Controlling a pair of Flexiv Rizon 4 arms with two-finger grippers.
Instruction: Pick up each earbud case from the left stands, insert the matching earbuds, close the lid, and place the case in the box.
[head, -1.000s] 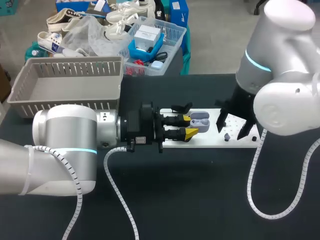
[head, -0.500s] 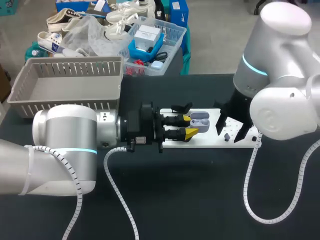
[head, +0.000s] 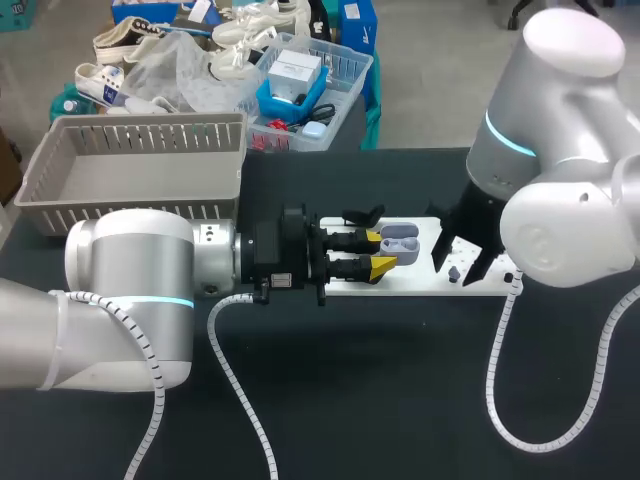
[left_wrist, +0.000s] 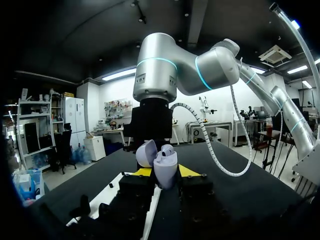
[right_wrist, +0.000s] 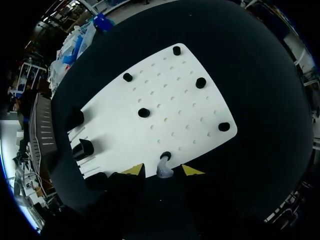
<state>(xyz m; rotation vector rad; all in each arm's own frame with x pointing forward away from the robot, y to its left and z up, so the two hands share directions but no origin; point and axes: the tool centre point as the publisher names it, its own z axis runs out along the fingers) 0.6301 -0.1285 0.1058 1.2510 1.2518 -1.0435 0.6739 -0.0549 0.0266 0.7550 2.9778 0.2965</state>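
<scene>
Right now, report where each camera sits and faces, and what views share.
Head view: above and behind, looking down on the table; shows left pincer and right pincer.
Left wrist view: on that wrist, facing the earbud case in the left pincer, right arm beyond.
Right wrist view: on that wrist, looking down on the white board, an earbud between the open right pincer.
Shared: the earbud case, head and left wrist; the white board, head and right wrist.

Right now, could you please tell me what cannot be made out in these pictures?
Head view: yellow tips of the right pincer, hidden by its dark fingers.
Earbud case: whether its second slot is filled; too small in head view, side-on in left wrist view.
Right wrist view: the earbud, blurred.
</scene>
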